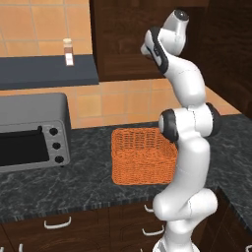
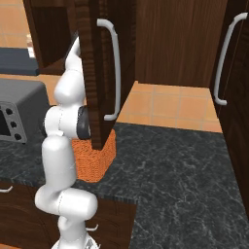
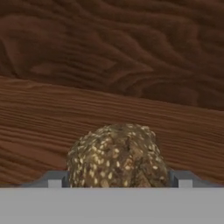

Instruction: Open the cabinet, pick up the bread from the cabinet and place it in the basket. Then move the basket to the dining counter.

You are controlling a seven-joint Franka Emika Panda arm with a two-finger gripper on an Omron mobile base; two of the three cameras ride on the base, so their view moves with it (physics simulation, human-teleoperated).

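Your tool (image 3: pixel 117 181) straddles the roundish, seeded bread (image 3: pixel 117 157) on the cabinet (image 2: pixel 95 68) shelf, fingers apart either side. The orange basket (image 1: pixel 142 155) sits on the bench (image 1: pixel 74 182) below.

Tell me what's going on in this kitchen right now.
A white robot arm is reaching into the opened wall cabinet. Its hand sits around a seeded lump of bread on the wooden shelf, fingers on either side, not clearly gripping. The orange basket waits on the black counter below.
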